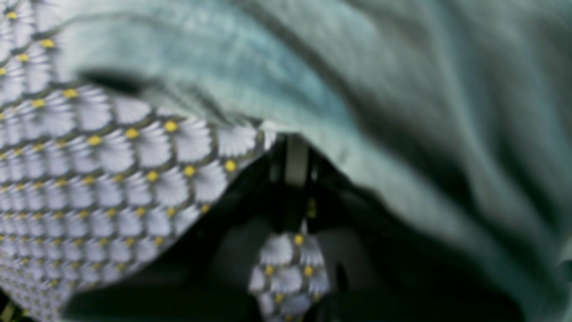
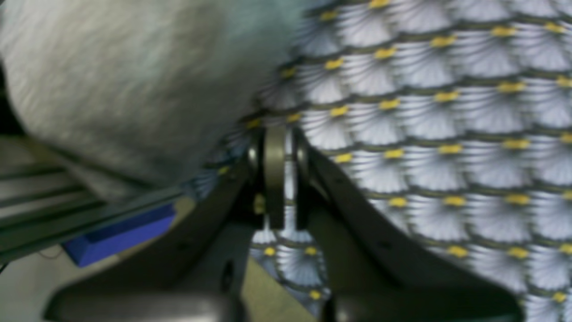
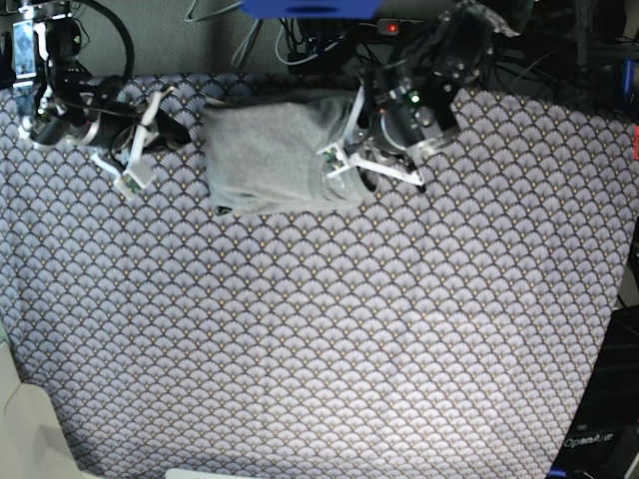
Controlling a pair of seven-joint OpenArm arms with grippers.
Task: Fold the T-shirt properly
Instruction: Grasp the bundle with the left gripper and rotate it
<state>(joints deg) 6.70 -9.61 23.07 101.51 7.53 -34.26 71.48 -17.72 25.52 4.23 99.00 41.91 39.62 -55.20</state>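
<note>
The grey T-shirt [image 3: 268,157] lies folded into a rough rectangle at the back of the purple fan-patterned tablecloth [image 3: 329,329]. My left gripper [image 3: 346,166] is at the shirt's right edge. In the left wrist view its fingers meet [image 1: 295,154] under the shirt's hem [image 1: 357,112], and creases run toward the tip. My right gripper [image 3: 182,132] hovers just left of the shirt. In the right wrist view its fingers [image 2: 275,147] are together over the cloth, with nothing between them, and the shirt [image 2: 125,85] lies beside them.
A blue block [image 2: 118,235] and rails sit beyond the table's back edge, behind the right gripper. Cables and arm bases line the back [image 3: 300,35]. The tablecloth hangs off on the right side [image 3: 614,299].
</note>
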